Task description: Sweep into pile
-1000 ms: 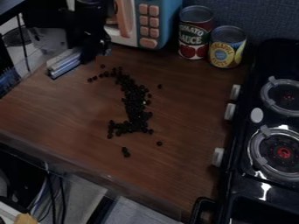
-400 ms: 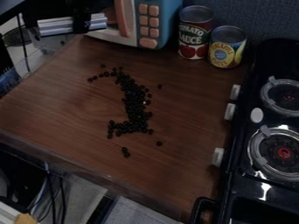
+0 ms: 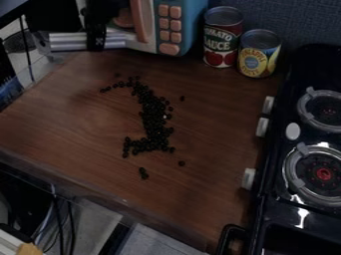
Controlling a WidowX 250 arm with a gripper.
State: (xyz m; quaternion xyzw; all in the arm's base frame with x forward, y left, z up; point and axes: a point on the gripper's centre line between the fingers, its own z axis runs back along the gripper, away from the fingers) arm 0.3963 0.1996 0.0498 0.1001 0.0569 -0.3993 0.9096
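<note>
Small, round black beads lie in a crooked band on the brown wood-grain tabletop, bending leftward at both ends. A few strays sit apart: one right of the band's upper part, one past its lower right end, a little cluster below. By the table's upper left edge, well apart from the beads, the black two-finger gripper has its fingers closed on a silver, ribbed bar, held crosswise. Right of it stand a white-and-blue toy microwave with pink buttons, a red-and-green labelled can and a yellow-and-blue labelled can. A black toy stove lines the right side.
</note>
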